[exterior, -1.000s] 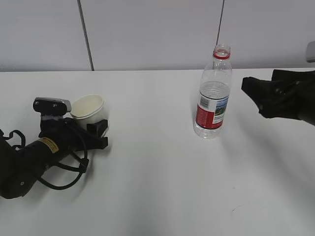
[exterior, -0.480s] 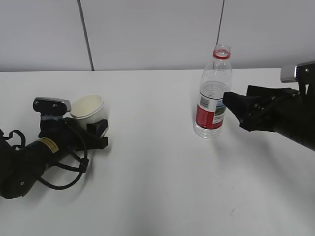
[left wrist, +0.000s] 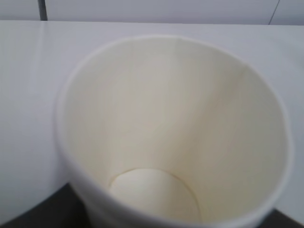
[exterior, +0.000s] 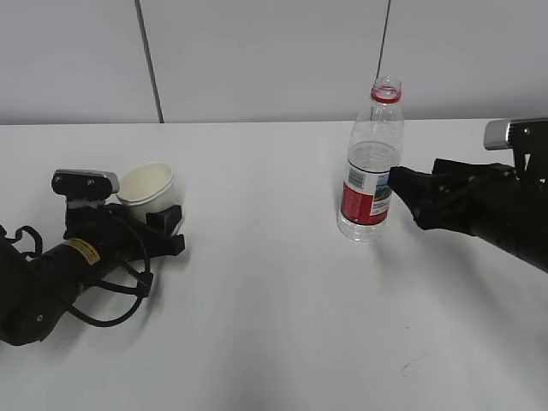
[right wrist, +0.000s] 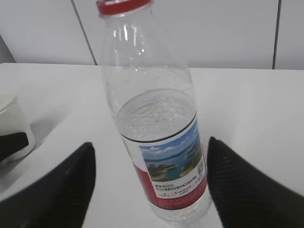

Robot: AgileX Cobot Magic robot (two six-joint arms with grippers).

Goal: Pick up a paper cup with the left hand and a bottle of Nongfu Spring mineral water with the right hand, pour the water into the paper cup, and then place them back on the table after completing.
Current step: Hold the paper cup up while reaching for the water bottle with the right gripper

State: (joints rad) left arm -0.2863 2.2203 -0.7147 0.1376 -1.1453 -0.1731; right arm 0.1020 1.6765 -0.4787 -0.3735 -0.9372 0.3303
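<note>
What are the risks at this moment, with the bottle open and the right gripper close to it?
1. The bottle has no cap and stands upright; the right gripper has a finger on each side, not yet closed. A push could tip it and spill water.
2. The paper cup sits in the left gripper; a hard squeeze may crush it.

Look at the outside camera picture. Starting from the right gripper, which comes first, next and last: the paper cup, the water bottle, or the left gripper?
1. Water bottle, right at the right gripper's fingertips.
2. Paper cup, far left.
3. Left gripper, around the cup; too close to call against it.
</note>
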